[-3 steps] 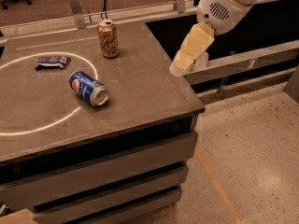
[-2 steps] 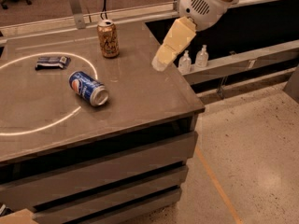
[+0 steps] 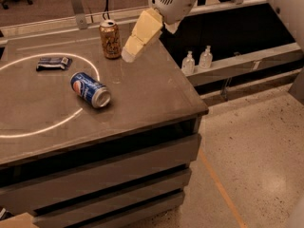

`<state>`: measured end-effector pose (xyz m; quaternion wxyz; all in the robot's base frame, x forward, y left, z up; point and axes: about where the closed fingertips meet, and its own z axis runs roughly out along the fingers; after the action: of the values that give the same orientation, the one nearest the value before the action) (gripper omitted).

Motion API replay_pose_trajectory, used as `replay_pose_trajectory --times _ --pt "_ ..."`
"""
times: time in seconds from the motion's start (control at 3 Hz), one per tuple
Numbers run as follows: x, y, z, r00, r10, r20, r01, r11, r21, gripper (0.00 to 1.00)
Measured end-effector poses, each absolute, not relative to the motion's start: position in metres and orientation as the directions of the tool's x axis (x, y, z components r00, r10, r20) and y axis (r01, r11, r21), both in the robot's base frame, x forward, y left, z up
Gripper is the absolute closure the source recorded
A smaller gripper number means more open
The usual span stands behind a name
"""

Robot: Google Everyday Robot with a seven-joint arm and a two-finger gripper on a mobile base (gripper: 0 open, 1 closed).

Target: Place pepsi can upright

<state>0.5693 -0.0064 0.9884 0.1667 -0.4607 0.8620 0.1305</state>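
The pepsi can (image 3: 90, 89) is blue with a red-white-blue logo. It lies on its side on the brown table (image 3: 152, 99), with its silver end pointing to the front right. My gripper (image 3: 129, 54) hangs above the table, to the right of and beyond the pepsi can, close to the gold can. It holds nothing and is well apart from the pepsi can.
A gold can (image 3: 110, 39) stands upright at the back of the table. A small dark-blue packet (image 3: 53, 62) lies at the left. A white ring (image 3: 71, 115) is marked on the tabletop. Two clear bottles (image 3: 197, 61) stand on a ledge beyond the table's right edge.
My gripper has moved left, from beyond the table's right edge to over the tabletop near the gold can. The cans and packet have not moved.
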Motion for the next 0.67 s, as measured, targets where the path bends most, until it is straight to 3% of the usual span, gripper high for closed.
replay_pose_trajectory --times 0.67 --pt "0.583 0.069 0.973 -0.545 -0.782 -0.302 -0.825 0.564 0.031 0.00"
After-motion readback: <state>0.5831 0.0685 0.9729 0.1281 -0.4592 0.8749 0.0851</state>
